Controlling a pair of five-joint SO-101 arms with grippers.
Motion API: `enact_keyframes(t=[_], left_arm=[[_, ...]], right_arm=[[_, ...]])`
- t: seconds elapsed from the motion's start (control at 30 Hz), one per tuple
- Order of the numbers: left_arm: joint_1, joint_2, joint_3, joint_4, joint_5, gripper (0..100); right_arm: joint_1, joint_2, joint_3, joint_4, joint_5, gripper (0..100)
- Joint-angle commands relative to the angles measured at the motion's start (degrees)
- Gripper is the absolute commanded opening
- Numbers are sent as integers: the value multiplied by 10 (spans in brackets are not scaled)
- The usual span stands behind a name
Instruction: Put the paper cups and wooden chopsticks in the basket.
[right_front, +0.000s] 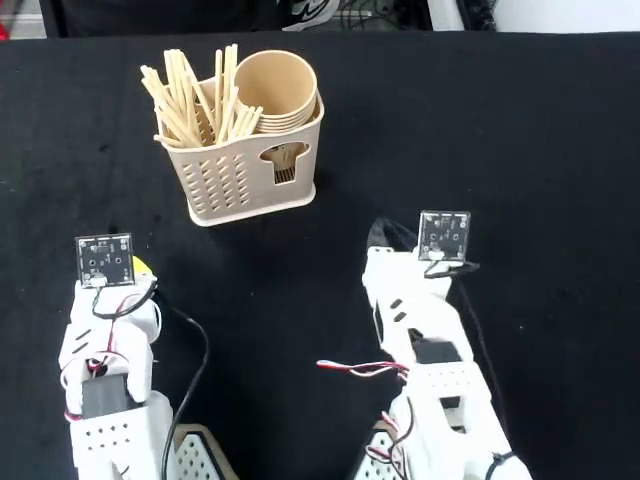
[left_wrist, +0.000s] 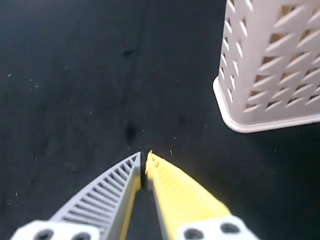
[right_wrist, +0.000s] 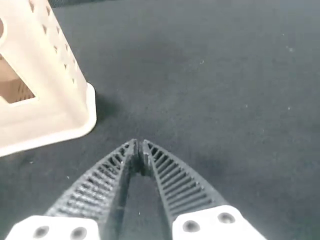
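High view: the black bench (right_front: 560, 150) carries everything. The basket (right_front: 245, 185) stands upright near the far edge, left of centre. Left arm (right_front: 105, 340) and right arm (right_front: 430, 340) sit folded at the near edge, one to each side of the basket and well apart from it. Paper cups (right_front: 275, 85) are nested in one stack at the basket's right end. Wooden chopsticks (right_front: 190, 95) stand at its left end, fanned and leaning out past the rim toward the far-left corner. Left gripper (left_wrist: 144, 159): grey and yellow jaws pressed together, nothing between them, tip low over bare bench near the basket's base. Right gripper (right_wrist: 138, 147): jaws likewise closed and empty, a basket corner ahead of it. Every cup and chopstick I can see is in the basket, so the task reads as done. Main risk: an arm swinging out near the basket clips the overhanging chopsticks or nudges the wall. The basket looks light and top-heavy, so it could tip and spill. Open room: a wide bare strip between basket and arms, plus the whole right half of the bench.
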Motion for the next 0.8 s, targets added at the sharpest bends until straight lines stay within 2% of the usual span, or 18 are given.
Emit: enact_keyframes(t=[0.0, 0.1, 0.2, 0.57, 0.77], left_arm=[[22, -2, 10, 23, -4, 40], [55, -2, 10, 47, -4, 40], [73, 1, 10, 59, -4, 40], [73, 1, 10, 58, -4, 40], [71, 1, 10, 58, -4, 40]], right_arm=[[35, -32, 0, -11, 4, 11], [45, -69, 1, 14, 3, 11], [29, -127, 3, 87, 4, 11], [13, -516, 6, 467, 4, 11], [-16, -512, 4, 487, 4, 12]])
